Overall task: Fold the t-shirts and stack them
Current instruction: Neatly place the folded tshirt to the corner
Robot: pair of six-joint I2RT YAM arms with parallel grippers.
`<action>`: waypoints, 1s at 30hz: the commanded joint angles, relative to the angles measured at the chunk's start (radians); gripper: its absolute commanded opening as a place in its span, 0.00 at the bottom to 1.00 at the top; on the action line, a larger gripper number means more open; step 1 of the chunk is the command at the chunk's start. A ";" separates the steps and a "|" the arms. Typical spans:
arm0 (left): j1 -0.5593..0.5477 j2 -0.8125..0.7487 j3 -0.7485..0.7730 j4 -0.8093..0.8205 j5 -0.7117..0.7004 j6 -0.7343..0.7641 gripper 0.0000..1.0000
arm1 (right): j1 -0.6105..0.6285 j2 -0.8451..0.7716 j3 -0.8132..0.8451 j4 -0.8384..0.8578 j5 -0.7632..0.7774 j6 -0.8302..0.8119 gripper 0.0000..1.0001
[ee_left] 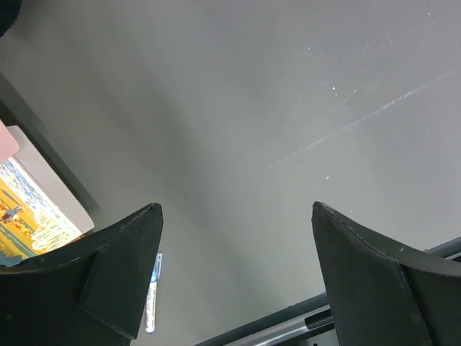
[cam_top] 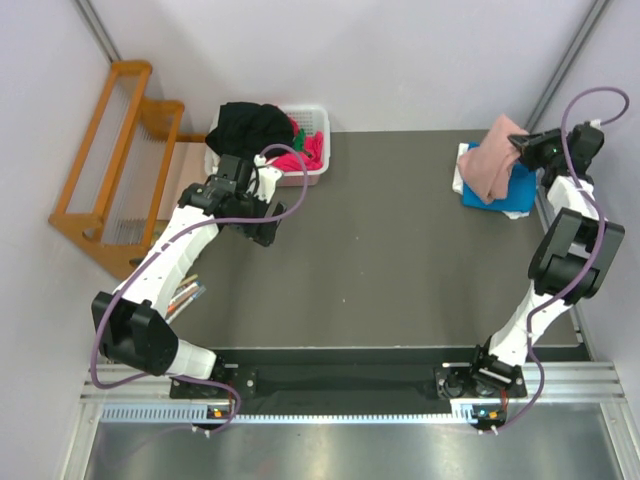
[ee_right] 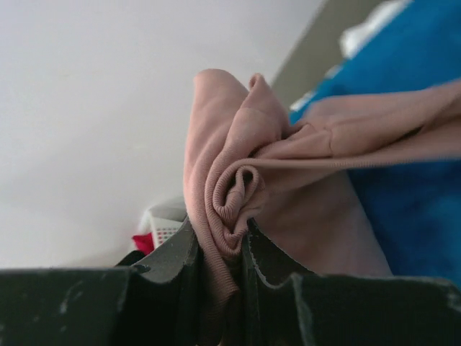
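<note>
dark table point(cam_top: 400, 260) | white walls point(cam_top: 400, 60) | wooden rack point(cam_top: 110, 150) left | pink t-shirt point(cam_top: 495, 160) far-right

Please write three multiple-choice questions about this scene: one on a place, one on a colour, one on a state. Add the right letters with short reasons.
1. Where on the table does the blue shirt lie? A near left corner; B far right corner; C middle.
2. What colour is the held shirt? A green; B black; C pink.
3. How do the left jaws stand? A open, empty; B shut on a shirt; C shut on nothing.
Answers: 1 B, it lies far right, under the held shirt. 2 C, pink cloth is pinched in the right jaws. 3 A, they stand apart over the table.
</note>
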 commanded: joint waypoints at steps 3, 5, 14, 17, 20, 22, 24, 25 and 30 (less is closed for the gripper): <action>0.004 -0.043 -0.009 0.002 0.005 0.003 0.89 | -0.035 -0.070 -0.075 -0.008 0.058 -0.072 0.00; 0.004 -0.043 -0.010 0.001 0.011 0.003 0.89 | -0.037 -0.085 -0.113 -0.018 0.096 -0.104 0.00; 0.004 -0.057 -0.010 -0.008 -0.004 0.009 0.89 | -0.050 -0.120 -0.052 -0.380 0.579 -0.207 0.00; 0.004 -0.057 -0.021 -0.008 -0.001 0.008 0.89 | -0.058 -0.134 -0.023 -0.435 0.690 -0.215 0.00; 0.005 -0.049 -0.023 -0.001 0.005 0.009 0.89 | -0.060 -0.095 0.031 -0.448 0.681 -0.233 0.00; 0.005 -0.043 -0.020 -0.001 0.013 0.009 0.89 | -0.060 -0.041 0.118 -0.487 0.616 -0.256 0.03; 0.005 -0.043 -0.020 -0.001 0.019 0.008 0.89 | -0.046 0.065 0.216 -0.636 0.618 -0.290 0.32; 0.005 -0.048 -0.020 -0.001 0.024 0.009 0.89 | -0.041 0.096 0.288 -0.667 0.621 -0.304 0.46; 0.005 -0.056 -0.043 0.008 0.030 0.014 0.89 | -0.029 0.113 0.307 -0.730 0.728 -0.327 0.98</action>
